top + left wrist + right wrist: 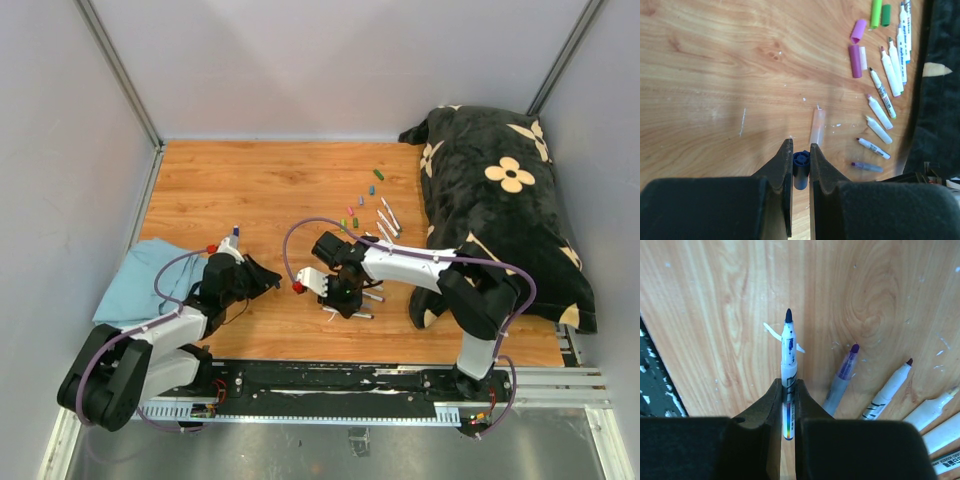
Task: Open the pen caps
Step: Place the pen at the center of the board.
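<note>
The left gripper (800,148) holds a dark blue cap (800,170) in a narrow pinch over the near left of the table (715,75). The cap's long axis runs along the fingers, one end just short of the tips — so slight a hold could let it twist free and roll. The right gripper (788,386) is clamped on the bare pen (789,340), tip pointing away from the wrist — lowered carelessly, it might smear the wood or knock the barrels (890,385) beside it.

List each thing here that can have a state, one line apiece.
left tool: shut on the blue cap.
right tool: shut on the blue-tipped pen.
blue-tipped pen: uncapped, tip bare.
blue cap: off its pen.
other pens: uncapped, lying on the table.
purple caps: off, lying loose.
</note>
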Tool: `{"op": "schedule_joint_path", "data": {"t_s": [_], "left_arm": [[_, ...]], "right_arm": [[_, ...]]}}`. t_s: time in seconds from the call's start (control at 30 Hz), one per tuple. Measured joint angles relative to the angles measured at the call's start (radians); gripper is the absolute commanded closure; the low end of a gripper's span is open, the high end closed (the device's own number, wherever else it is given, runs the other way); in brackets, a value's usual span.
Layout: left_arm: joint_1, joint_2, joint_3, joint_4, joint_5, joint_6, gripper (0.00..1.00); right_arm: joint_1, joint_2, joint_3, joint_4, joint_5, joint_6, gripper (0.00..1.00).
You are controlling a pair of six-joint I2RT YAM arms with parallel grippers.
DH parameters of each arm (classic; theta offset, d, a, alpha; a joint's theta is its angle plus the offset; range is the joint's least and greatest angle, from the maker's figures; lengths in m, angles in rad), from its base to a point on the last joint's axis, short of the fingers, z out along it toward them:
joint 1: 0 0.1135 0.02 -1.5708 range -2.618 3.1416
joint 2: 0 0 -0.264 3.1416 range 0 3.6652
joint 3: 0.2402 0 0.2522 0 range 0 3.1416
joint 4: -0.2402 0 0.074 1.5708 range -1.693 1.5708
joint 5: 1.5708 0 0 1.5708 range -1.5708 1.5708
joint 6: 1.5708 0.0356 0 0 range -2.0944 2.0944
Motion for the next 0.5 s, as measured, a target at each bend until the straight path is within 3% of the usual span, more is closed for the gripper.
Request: {"op": "schedule_joint_path", "data": {"t_s": [0.23, 0.5], "left_arm": [[0.000, 0.089, 0.009, 0.001, -0.003, -0.035, 0.96], [0.000, 0.182, 0.043, 0.009, -0.008, -0.047, 0.79]], "right_arm": [[0.003, 0.026, 0.009, -0.006, 0.067, 0.019, 0.90], [0.004, 0.034, 0.022, -0.006, 0.100, 0.027, 0.82]]}}
